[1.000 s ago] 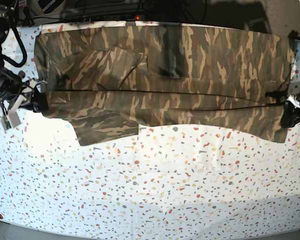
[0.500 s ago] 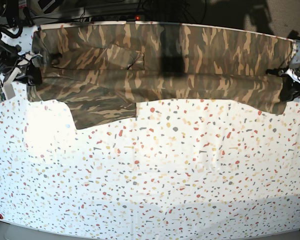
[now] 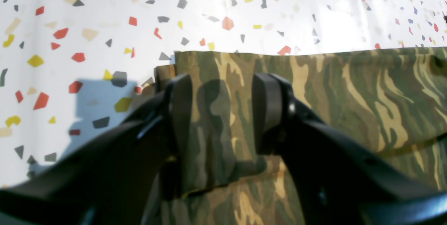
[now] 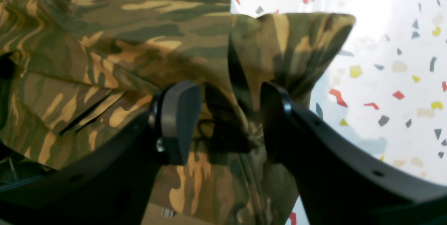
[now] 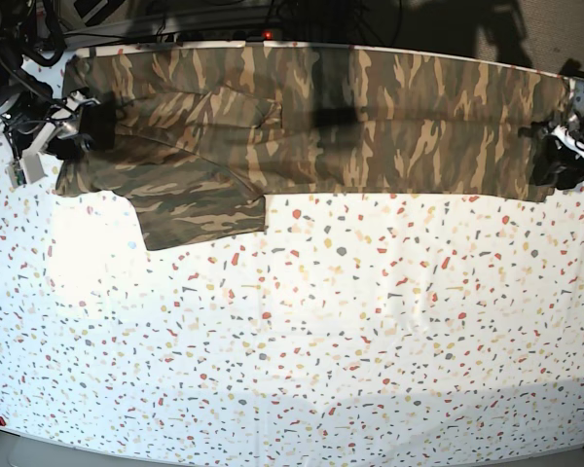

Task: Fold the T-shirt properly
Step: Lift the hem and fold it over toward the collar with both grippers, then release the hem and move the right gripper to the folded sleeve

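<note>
The camouflage T-shirt [image 5: 311, 126] lies as a long folded band along the table's far side, with one sleeve [image 5: 200, 209] sticking out toward the front at the left. My left gripper [image 5: 550, 161] sits at the band's right end. In the left wrist view it [image 3: 223, 113] is open, its fingers [image 3: 267, 113] standing apart over a flat fold of the T-shirt [image 3: 349, 96]. My right gripper [image 5: 83, 131] is at the band's left end. The right wrist view shows it [image 4: 227, 124] open too, with bunched T-shirt [image 4: 122, 26] cloth loose between the jaws.
The speckled white table [image 5: 321, 331] stretches toward the front. Dark cables and equipment [image 5: 224, 19] line the far edge, close behind the shirt. Black cable bundles hang by the right arm [image 5: 24, 165].
Both grippers carried the shirt's front edge toward the far side, narrowing the band, and then opened, letting the cloth go.
</note>
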You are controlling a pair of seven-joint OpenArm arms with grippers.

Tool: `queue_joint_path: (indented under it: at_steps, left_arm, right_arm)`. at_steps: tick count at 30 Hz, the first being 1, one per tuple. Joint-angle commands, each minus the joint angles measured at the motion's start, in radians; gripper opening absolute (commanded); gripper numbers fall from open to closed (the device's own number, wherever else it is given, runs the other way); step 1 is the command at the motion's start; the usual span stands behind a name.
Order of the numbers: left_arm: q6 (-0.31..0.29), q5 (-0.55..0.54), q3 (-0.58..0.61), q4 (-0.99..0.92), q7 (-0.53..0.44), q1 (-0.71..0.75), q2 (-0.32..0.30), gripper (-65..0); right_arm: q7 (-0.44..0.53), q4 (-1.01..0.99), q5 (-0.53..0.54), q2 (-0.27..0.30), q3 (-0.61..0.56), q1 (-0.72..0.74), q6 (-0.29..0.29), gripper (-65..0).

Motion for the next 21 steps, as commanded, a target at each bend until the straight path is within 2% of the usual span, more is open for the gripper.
queue_joint_path:
  at_steps: [1,5,8,10,16,21]
  left_arm:
    - [-0.005,-0.016,-0.01,0.017,-0.02,-0.006,-0.023,-37.8]
    - [-0.005,-0.02,-0.01,0.018,-0.053,-0.008,-0.023,-37.8]
    - [-0.006,-0.019,-0.01,0.018,-0.056,-0.008,-0.022,-37.8]
    - [-0.005,-0.019,-0.01,0.018,-0.056,-0.008,-0.019,-37.8]
    - [-0.005,-0.019,-0.01,0.018,-0.056,-0.006,-0.008,-37.8]
    - [-0.005,-0.019,-0.01,0.018,-0.073,-0.008,-0.008,-37.8]
  right_arm:
    - [0.035,0.013,0.013,0.019,0.007,0.014,0.005,-33.2]
    - [0.04,0.013,0.072,0.019,0.002,0.085,0.005,-33.1]
    - [-0.008,0.013,0.064,0.019,-0.039,0.175,0.004,-33.1]
    - [-0.05,0.011,0.019,0.019,-0.088,0.238,-0.027,-33.1]
    - [-0.015,-0.118,-0.11,0.014,-0.245,0.37,-0.097,-33.1]
    - [-0.015,-0.298,-0.131,0.005,-0.301,0.493,-0.104,-33.1]
